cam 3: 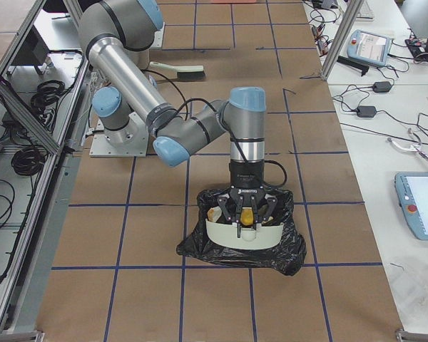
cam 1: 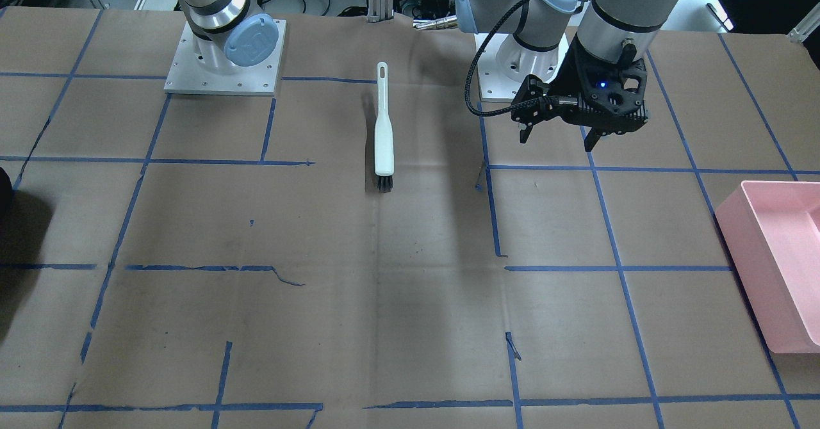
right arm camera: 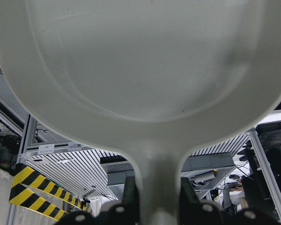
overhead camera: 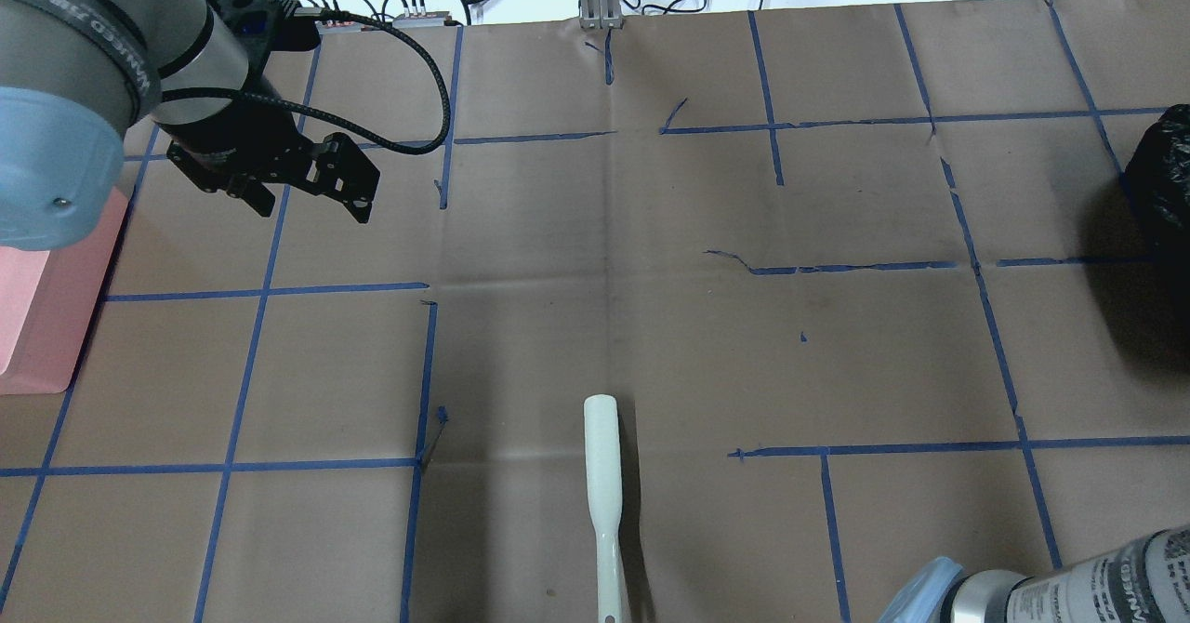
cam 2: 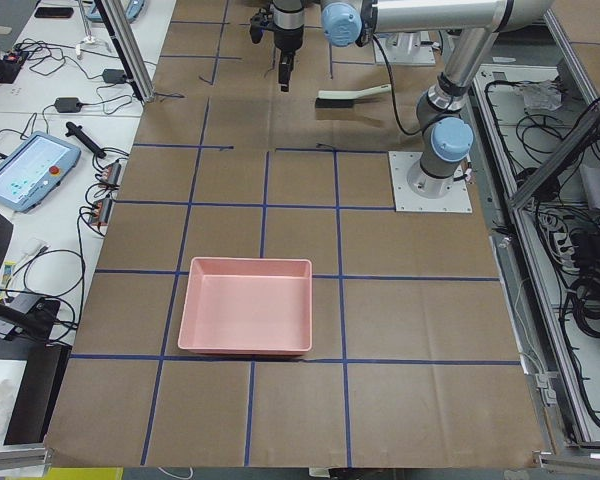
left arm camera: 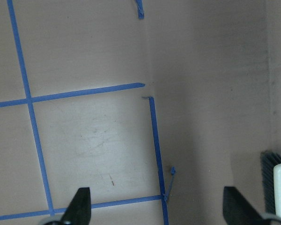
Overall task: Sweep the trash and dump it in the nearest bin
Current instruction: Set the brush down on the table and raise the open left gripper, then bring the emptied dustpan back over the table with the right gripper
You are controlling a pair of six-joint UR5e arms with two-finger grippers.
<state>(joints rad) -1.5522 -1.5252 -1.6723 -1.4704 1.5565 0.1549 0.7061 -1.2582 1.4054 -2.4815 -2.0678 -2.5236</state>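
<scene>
My right gripper (cam 3: 246,206) is shut on the handle of a white dustpan (cam 3: 242,234), held tipped up over the open black trash bag (cam 3: 271,249). In the bag's mouth behind the pan show the trash: a yellow-brown lump (cam 3: 248,215) and a piece of bread (cam 3: 214,214). In the right wrist view the dustpan (right arm camera: 140,70) looks bare, its handle between my right gripper's (right arm camera: 157,199) fingers. My left gripper (cam 1: 557,137) hangs open above the table, to the side of the white brush (cam 1: 384,128) that lies flat.
A pink bin (cam 2: 245,320) sits at the table end on my left side, also seen as the pink bin (cam 1: 775,269). The brush (left arm camera: 278,187) shows at the left wrist view's lower right. The brown paper table (overhead camera: 651,279) carries blue tape lines.
</scene>
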